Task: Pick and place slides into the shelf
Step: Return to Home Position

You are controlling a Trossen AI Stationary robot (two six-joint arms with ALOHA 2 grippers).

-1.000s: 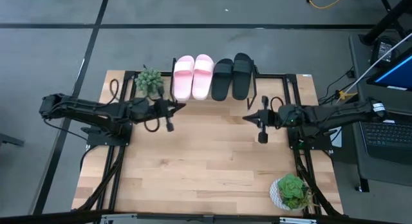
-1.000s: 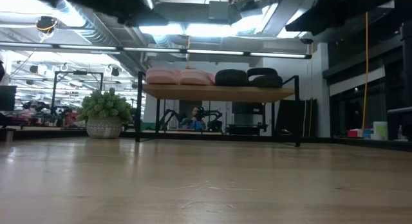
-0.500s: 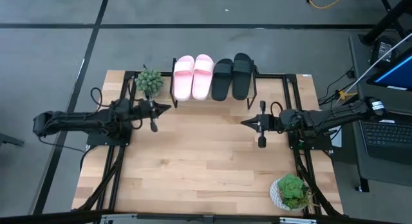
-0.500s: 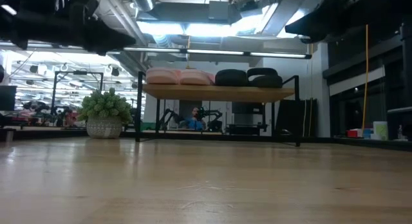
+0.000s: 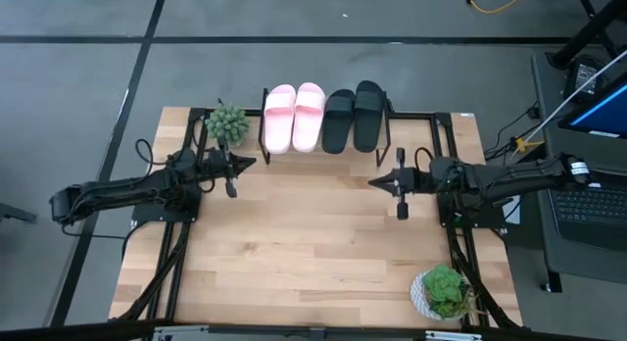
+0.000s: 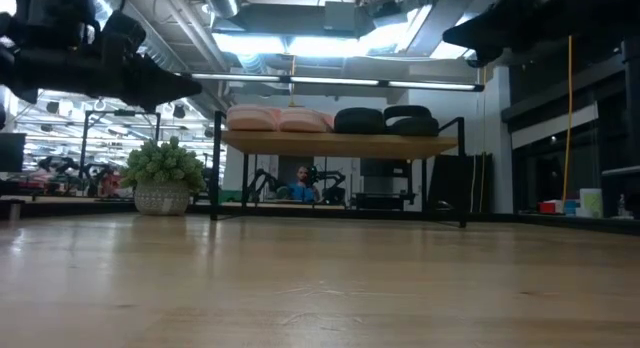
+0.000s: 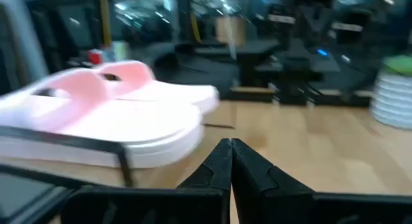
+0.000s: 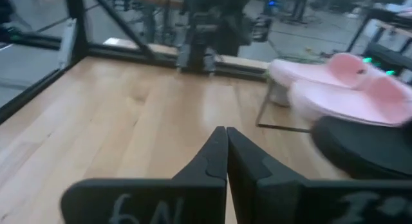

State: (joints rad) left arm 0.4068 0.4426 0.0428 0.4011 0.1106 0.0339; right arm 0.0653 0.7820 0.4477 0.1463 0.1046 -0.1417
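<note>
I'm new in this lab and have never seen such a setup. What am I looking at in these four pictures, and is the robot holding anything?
It is a robot with two dark arms at a wooden table. One picture looks straight down from above, one looks level across the tabletop, and two come from cameras on the arms' wrists. At the far edge stands a small shelf with four slides on top: two pink slides and two black slides. A potted plant stands beside the shelf, a second plant near the front right corner. The left gripper and the right gripper hover over the table in front of the shelf, both shut and empty.
</note>
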